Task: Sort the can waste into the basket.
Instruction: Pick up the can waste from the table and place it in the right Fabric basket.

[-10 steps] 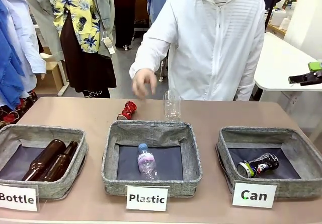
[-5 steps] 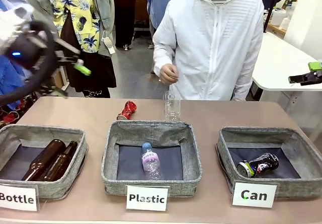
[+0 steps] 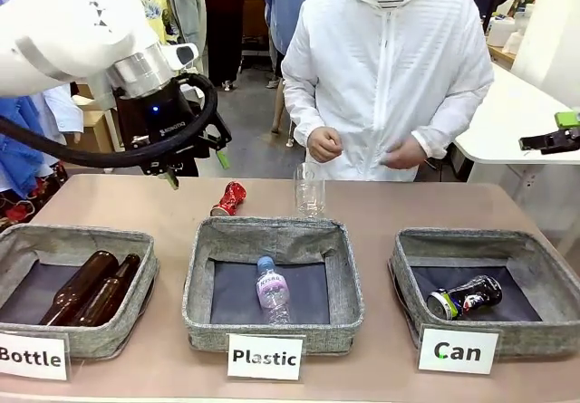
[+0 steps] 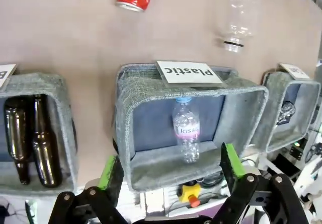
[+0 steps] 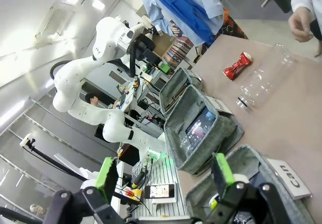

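Tabletop (image 3: 408,206): red can (image 3: 228,198) lies on its side beyond Plastic basket (image 3: 272,231), axis slanting near-left to far-right; clear bottle (image 3: 309,190) lying near its right. Black can (image 3: 465,296) lies in Can basket (image 3: 480,237), silver end leftward. Left gripper (image 3: 198,169) and right gripper (image 5: 164,169) both spread wide, empty.

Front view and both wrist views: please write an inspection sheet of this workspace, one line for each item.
Surface: brown table, no spill seen.
Job's things: red can lies on the table behind the Plastic basket; black can lies in the Can basket.
Clutter: clear bottle lying on the table; plastic bottle in the Plastic basket; two brown bottles in the Bottle basket.
Grippers: left gripper open, empty; right gripper open, empty.
Cables: black cable loops by the left wrist.
Surroundings: person at the far side.
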`<state>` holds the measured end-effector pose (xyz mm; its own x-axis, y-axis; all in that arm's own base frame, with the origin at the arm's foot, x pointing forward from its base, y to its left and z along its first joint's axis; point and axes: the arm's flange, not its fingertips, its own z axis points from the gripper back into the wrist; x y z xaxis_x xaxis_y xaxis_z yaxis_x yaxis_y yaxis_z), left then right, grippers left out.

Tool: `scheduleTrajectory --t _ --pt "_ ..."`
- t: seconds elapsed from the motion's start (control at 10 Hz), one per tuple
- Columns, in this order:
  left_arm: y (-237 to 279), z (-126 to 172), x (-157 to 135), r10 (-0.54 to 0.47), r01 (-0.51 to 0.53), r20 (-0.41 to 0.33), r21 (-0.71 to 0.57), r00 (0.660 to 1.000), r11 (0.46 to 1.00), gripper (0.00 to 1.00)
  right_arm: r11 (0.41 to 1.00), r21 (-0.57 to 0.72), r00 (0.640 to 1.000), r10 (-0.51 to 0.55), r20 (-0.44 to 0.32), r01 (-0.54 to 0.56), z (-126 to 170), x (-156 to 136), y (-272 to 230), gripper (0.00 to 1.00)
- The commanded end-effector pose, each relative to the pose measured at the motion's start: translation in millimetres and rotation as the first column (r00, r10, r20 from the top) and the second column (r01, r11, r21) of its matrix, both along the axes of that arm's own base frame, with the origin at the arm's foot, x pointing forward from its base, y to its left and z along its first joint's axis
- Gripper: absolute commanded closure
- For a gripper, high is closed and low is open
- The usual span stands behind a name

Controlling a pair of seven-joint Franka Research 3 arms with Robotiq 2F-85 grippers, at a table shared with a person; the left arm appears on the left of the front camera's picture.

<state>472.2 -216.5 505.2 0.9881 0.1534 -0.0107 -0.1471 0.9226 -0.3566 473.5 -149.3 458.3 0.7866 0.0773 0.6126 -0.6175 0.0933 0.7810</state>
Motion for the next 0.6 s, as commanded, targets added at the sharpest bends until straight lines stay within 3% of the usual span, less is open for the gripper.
scheduleTrajectory --t 0.0,0.1,0.3,0.4,0.5 --pt "15 11 -13 -0.003 0.006 0.037 -0.077 0.999 0.997 0.0 1.0 -0.008 1.0 0.002 0.015 -0.001 3 -1 0 0.0" --pt "0 0 0 0.0 0.0 0.0 0.0 1.0 1.0 0.0 1.0 -0.008 1.0 0.002 0.015 -0.001 3 -1 0 0.0" --pt "-31 -17 53 0.218 -0.219 0.041 0.037 0.975 0.975 0.0 1.0 -0.008 1.0 0.002 0.015 -0.001 3 -1 0 0.0" --pt "-43 -23 80 0.325 -0.324 0.117 -0.024 0.939 0.946 0.0 1.0 -0.008 1.0 0.002 0.015 -0.001 3 -1 0 0.0" --pt "-55 -34 101 0.346 -0.35 0.129 0.007 0.929 0.937 0.0 1.0 -0.008 1.0 0.002 0.015 -0.001 3 -1 0 0.0"
